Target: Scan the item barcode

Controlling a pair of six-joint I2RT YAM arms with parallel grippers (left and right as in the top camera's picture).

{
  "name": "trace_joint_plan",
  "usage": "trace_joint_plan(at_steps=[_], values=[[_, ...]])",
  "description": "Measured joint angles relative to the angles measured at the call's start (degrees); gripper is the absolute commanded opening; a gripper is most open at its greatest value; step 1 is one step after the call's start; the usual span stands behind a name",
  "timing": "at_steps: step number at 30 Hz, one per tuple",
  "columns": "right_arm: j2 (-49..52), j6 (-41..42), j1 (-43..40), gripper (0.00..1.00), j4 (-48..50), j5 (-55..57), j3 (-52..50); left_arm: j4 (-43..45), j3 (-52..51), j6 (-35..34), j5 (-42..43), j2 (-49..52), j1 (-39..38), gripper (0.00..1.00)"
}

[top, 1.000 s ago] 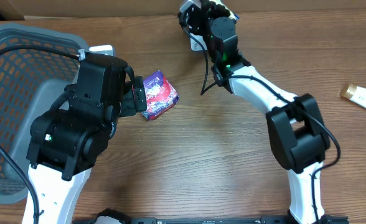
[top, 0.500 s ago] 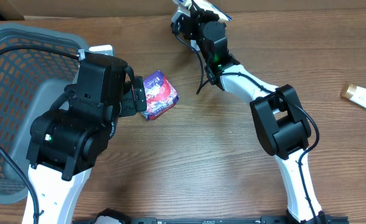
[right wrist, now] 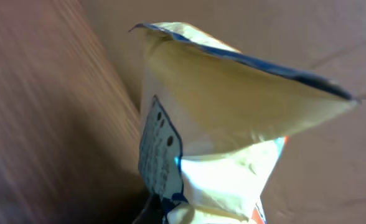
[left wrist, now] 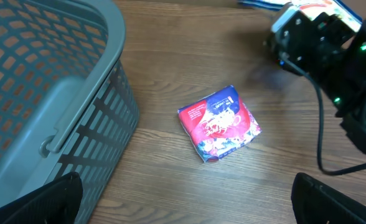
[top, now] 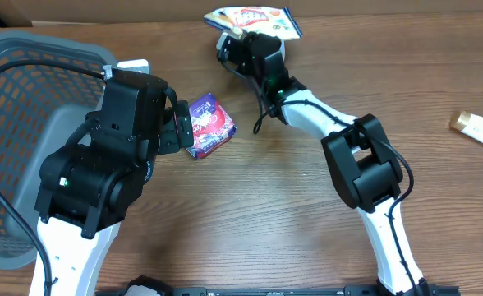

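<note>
Moved: right arm has swung leftward along the far edge of the desk, taking the bag with it; the left arm and the packet lie as they did.
Right pincer (top: 240, 37): clenched on the near edge of a yellow, glossy film snack bag (top: 250, 18) with a blue trim.
Bag texture: thin crinkled film; in the right wrist view (right wrist: 233, 124) it is blurred, with a flared, blue-edged seam.
Bag axis: long axis runs left to right, printed face up, blue corner pointing right.
Bag place: at the far edge of the brown wood-grain desk (top: 291, 214); whether it touches the wood I cannot tell.
Left pincer (top: 182, 130): released, jaws spread wide, high above the packet and apart from it.
Packet: small squarish purple-and-red foil packet (left wrist: 220, 122), lying flat, turned at an angle.
Basket: grey plastic lattice basket (top: 28, 99) at the left, near the packet.
Right edge: a cream tube-like thing (top: 478, 127), well apart.
</note>
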Motion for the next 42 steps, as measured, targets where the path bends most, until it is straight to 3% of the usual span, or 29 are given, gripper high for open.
trace_joint_plan(at_steps=[17,25,36,42], values=[[0.04,2.03,1.99,0.04,-0.33,0.48,0.0,0.0,0.0,0.0,0.0,0.0,0.0,1.0],[-0.68,-3.04,1.25,0.04,-4.81,6.08,0.07,-0.02,0.0,0.0,0.0,0.0,0.0,1.0],[-17.66,-1.31,-7.3,0.04,-25.38,23.5,0.31,0.02,0.0,0.0,0.0,0.0,0.0,1.0],[-22.18,19.28,-22.45,0.04,-52.0,31.08,1.46,0.0,0.0,0.0,-0.04,0.0,0.0,1.0]])
